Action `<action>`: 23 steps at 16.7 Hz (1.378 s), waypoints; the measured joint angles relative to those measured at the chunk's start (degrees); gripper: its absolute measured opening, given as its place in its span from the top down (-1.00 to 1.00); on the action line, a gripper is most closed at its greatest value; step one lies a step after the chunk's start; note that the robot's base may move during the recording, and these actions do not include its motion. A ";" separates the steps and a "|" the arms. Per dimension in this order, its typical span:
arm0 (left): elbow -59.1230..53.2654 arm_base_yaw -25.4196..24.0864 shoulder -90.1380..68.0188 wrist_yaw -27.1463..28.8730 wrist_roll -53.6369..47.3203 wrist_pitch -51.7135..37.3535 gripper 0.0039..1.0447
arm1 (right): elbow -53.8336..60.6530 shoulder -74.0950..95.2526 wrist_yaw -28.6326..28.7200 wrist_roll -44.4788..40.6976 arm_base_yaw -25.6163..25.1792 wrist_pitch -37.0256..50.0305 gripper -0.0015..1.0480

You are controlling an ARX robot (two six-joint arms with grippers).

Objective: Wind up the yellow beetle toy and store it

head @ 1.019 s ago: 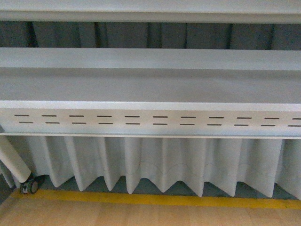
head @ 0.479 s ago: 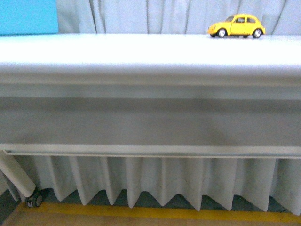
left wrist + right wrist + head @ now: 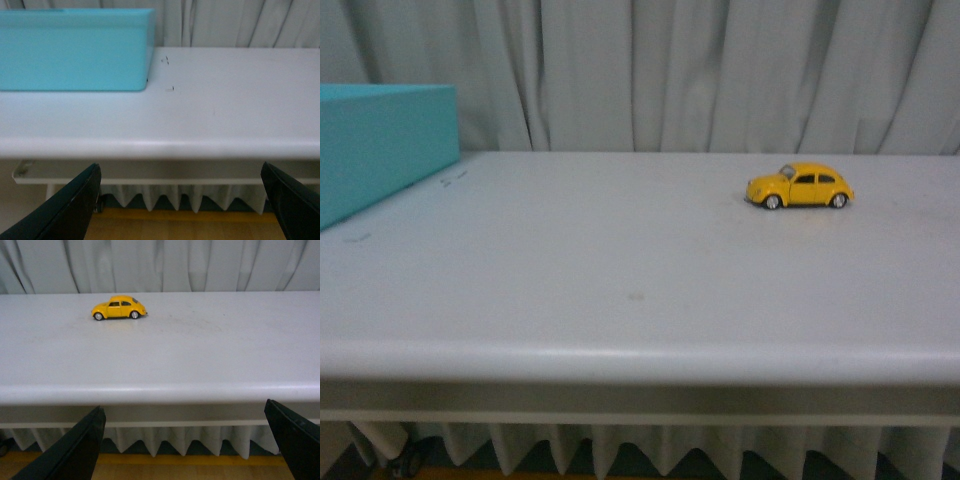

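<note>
The yellow beetle toy [image 3: 800,186] stands on its wheels on the white table [image 3: 620,290], toward the far right, side-on with its nose to the left; the right wrist view shows the same yellow beetle toy [image 3: 119,308] far ahead. My right gripper [image 3: 182,445] is open, below and in front of the table's front edge, well short of the toy. My left gripper [image 3: 180,202] is open too, likewise below the table edge [image 3: 160,149]. Neither arm shows in the front view.
A turquoise box [image 3: 375,140] sits at the table's far left, also seen as the turquoise box [image 3: 75,49] in the left wrist view. Grey curtains [image 3: 720,70] hang behind the table. A pleated white skirt [image 3: 175,437] and a yellow floor line [image 3: 150,459] lie below.
The front view has risen from the table's underside and shelf rails up over the tabletop; the toy and turquoise box now show from above.
</note>
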State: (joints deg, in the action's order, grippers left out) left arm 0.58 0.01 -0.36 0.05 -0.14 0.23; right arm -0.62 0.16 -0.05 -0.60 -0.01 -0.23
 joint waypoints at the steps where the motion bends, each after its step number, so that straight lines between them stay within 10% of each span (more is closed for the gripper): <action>1: 0.00 0.00 0.02 0.00 0.02 -0.04 -0.88 | 0.00 0.04 0.04 0.02 0.00 -0.09 -0.87; 23: 0.00 0.00 0.02 -0.02 0.11 -0.15 -0.88 | 0.00 0.04 0.04 0.15 0.00 0.04 -0.87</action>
State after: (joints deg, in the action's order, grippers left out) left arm 0.58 0.01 -0.34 0.03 -0.03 0.08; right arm -0.62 0.21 -0.01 -0.45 -0.01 -0.19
